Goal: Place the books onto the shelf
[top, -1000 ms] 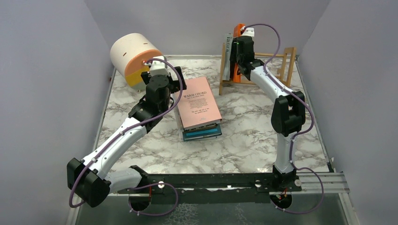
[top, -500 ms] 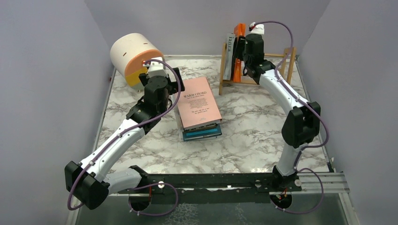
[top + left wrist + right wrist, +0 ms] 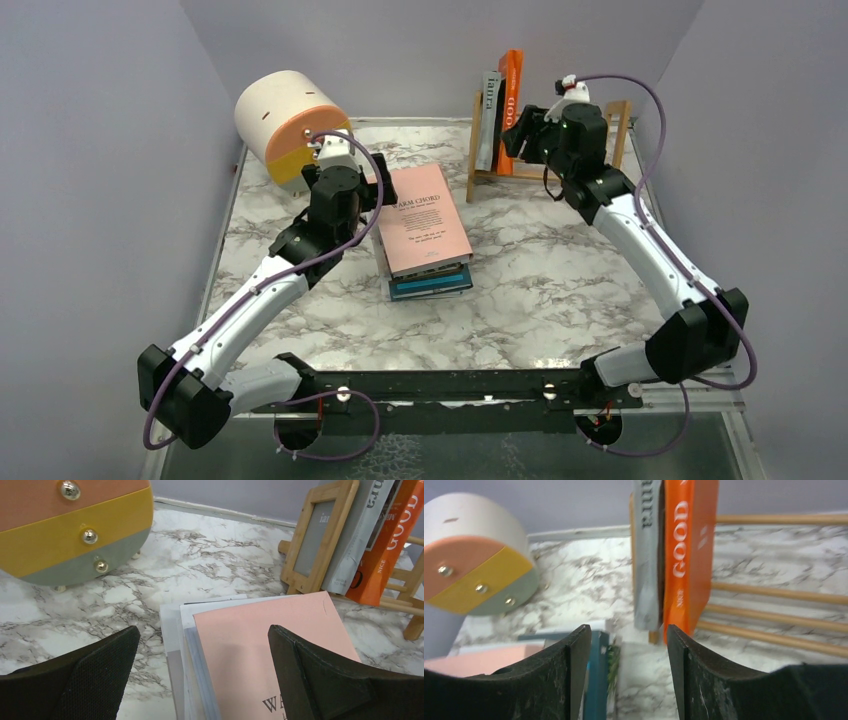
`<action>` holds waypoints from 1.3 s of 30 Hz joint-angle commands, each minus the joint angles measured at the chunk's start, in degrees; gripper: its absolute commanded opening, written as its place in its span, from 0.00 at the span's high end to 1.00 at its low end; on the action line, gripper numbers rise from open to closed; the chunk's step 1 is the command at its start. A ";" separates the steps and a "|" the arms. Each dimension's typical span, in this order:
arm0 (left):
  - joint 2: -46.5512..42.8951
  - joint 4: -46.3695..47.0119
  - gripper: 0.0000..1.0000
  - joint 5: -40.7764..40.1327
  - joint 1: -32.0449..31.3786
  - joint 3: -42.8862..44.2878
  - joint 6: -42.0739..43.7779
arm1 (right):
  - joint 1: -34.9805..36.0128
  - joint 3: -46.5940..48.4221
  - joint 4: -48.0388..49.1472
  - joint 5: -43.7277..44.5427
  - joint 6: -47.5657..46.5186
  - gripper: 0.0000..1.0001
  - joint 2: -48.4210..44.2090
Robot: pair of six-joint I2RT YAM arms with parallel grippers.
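Two of the books stand upright at the left end of the shelf (image 3: 598, 128): a grey one (image 3: 489, 118) and an orange one (image 3: 511, 95). Just right of them my right gripper (image 3: 517, 138) is open and empty, clear of the orange book (image 3: 686, 555). The other books lie stacked mid-table with a pink book (image 3: 425, 222) on top. My left gripper (image 3: 380, 190) hovers wide open over the stack's far left corner. Its fingers are held well above the pink cover (image 3: 270, 640) without touching it.
A round cream, orange and yellow drawer drum (image 3: 285, 118) stands at the back left, close behind my left wrist. The shelf rails (image 3: 774, 597) run bare to the right of the orange book. Grey walls enclose the marble table (image 3: 540, 280).
My right gripper let go of the orange book, which now stands beside the grey one, and drew back to the right. The left arm barely moved.
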 commanded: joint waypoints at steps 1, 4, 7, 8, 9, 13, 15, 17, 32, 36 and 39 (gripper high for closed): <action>-0.56 -0.96 0.01 6.01 0.33 -1.35 -2.53 | 0.27 -6.59 -0.25 -15.49 4.72 0.43 -7.18; -0.35 -0.95 0.01 7.93 0.25 -2.17 -3.48 | 0.27 -9.21 -1.08 -20.49 6.06 0.43 -9.89; -0.34 -0.84 0.01 9.59 0.17 -2.78 -4.45 | 0.27 -12.27 -0.79 -25.79 7.52 0.43 -12.14; -0.27 -0.89 0.01 10.09 0.15 -2.92 -4.80 | 0.27 -13.46 -0.46 -27.35 8.05 0.43 -12.51; -0.27 -0.69 0.01 10.52 0.07 -3.13 -5.05 | 0.33 -14.51 -0.26 -28.58 8.58 0.43 -12.81; 0.41 0.14 0.01 12.06 -0.52 -3.24 -5.88 | 0.45 -19.23 2.54 -32.74 11.02 0.43 -13.66; 0.96 0.57 0.01 12.41 -1.28 -3.20 -6.19 | 0.68 -21.58 4.10 -34.05 12.01 0.43 -13.81; 1.61 1.10 0.01 12.19 -2.26 -2.88 -6.37 | 0.89 -23.45 5.82 -35.39 13.20 0.43 -13.88; 5.44 1.92 0.01 10.05 -6.43 -1.22 -6.66 | 2.82 -32.50 18.78 -43.18 26.07 0.24 -12.48; 5.87 2.17 0.01 10.23 -6.56 -1.34 -6.73 | 2.84 -34.38 22.50 -45.88 28.41 0.19 -11.53; 6.44 2.63 0.01 10.55 -6.72 -1.41 -6.84 | 2.87 -35.57 26.50 -48.63 30.87 0.19 -10.24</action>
